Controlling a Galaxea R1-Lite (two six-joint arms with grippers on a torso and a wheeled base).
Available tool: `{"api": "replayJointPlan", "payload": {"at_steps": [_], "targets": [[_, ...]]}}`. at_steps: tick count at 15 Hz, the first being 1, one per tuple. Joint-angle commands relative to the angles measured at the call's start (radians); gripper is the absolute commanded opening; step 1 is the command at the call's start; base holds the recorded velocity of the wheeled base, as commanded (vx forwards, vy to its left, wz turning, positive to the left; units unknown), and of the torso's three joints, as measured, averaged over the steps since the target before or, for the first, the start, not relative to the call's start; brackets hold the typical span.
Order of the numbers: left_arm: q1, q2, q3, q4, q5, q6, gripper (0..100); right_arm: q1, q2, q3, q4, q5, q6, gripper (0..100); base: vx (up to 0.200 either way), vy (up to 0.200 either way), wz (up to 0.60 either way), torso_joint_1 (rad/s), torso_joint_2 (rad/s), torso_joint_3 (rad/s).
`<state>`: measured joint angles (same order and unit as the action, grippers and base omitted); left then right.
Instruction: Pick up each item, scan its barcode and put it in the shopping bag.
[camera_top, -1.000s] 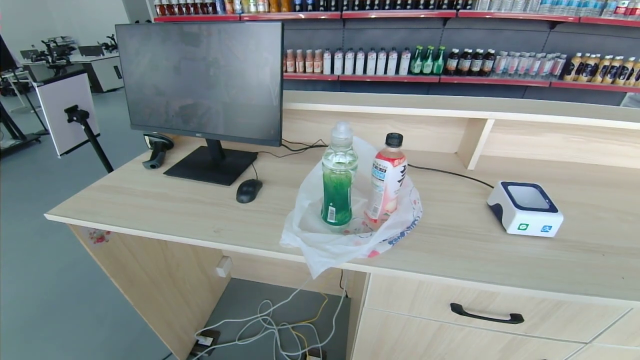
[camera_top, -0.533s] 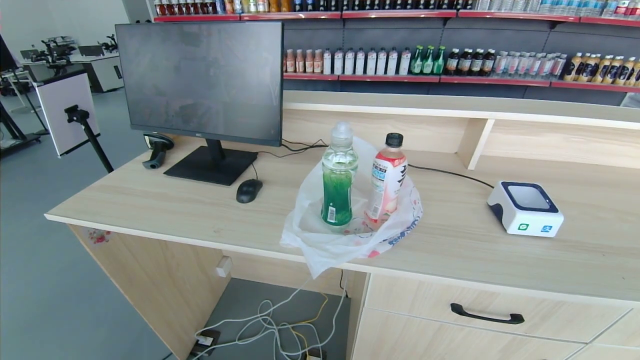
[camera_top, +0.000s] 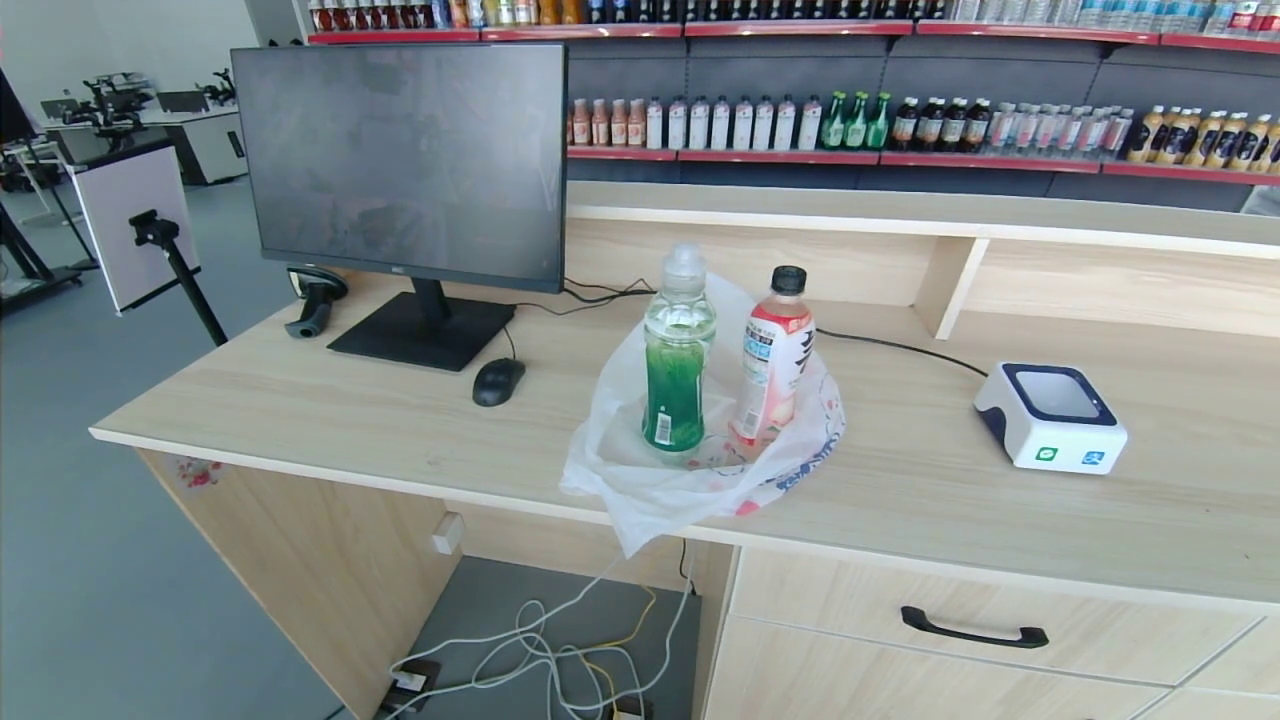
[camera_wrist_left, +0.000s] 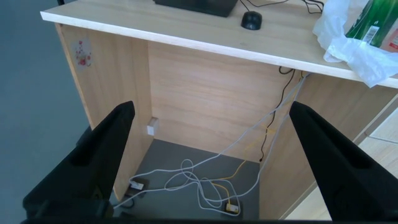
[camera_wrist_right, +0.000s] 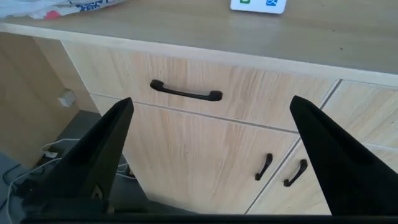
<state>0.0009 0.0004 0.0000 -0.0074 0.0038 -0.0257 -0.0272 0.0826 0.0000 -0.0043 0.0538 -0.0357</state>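
A green bottle (camera_top: 677, 355) with a clear cap and a pink bottle (camera_top: 776, 356) with a black cap stand upright inside the white shopping bag (camera_top: 690, 470), spread open near the counter's front edge. The white barcode scanner (camera_top: 1050, 416) sits to the right of the bag. My left gripper (camera_wrist_left: 211, 155) hangs open at about counter height, facing the knee space under the desk, with the bag's edge (camera_wrist_left: 348, 46) and the green bottle (camera_wrist_left: 373, 18) far beyond it. My right gripper (camera_wrist_right: 211, 155) is open in front of the drawer front, below the scanner (camera_wrist_right: 259, 5).
A monitor (camera_top: 405, 170) on its stand, a mouse (camera_top: 497, 381) and a handheld scanner (camera_top: 315, 300) occupy the counter's left part. A raised shelf (camera_top: 900, 225) runs along the back. Cables (camera_top: 540, 650) lie on the floor under the desk. Drawer handle (camera_wrist_right: 185, 93) faces the right gripper.
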Motion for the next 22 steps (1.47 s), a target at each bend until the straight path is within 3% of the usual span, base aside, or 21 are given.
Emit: {"api": "replayJointPlan", "payload": {"at_steps": [1,3,10,12,18,22], "targets": [[0.001,0.001,0.0,0.0,0.001,0.0,100,-0.007,-0.029,0.0,0.0,-0.005,0.028,100,0.0,0.0,0.0,0.0,0.0,0.0],[0.001,0.001,0.0,0.0,0.001,-0.002,100,0.026,-0.083,0.0,0.003,-0.005,-0.004,100,0.0,0.0,0.0,0.0,0.0,0.0],[0.001,0.001,0.0,0.0,0.001,-0.002,100,0.026,-0.083,0.0,0.003,-0.005,0.017,100,-0.2,0.0,0.0,0.004,0.0,0.003],[0.001,0.001,0.0,0.0,0.001,0.001,100,0.027,-0.083,0.0,0.003,-0.005,0.019,100,-0.2,0.0,-0.6,0.005,0.0,0.002],[0.001,0.001,0.0,0.0,0.001,0.001,100,0.026,-0.083,0.0,0.003,-0.006,0.016,100,0.0,0.0,-0.6,0.005,0.0,0.002],[0.001,0.001,0.0,0.001,0.001,0.003,100,0.026,-0.083,0.0,0.003,-0.005,0.019,100,0.0,-0.2,0.0,0.005,0.0,0.0]]}}
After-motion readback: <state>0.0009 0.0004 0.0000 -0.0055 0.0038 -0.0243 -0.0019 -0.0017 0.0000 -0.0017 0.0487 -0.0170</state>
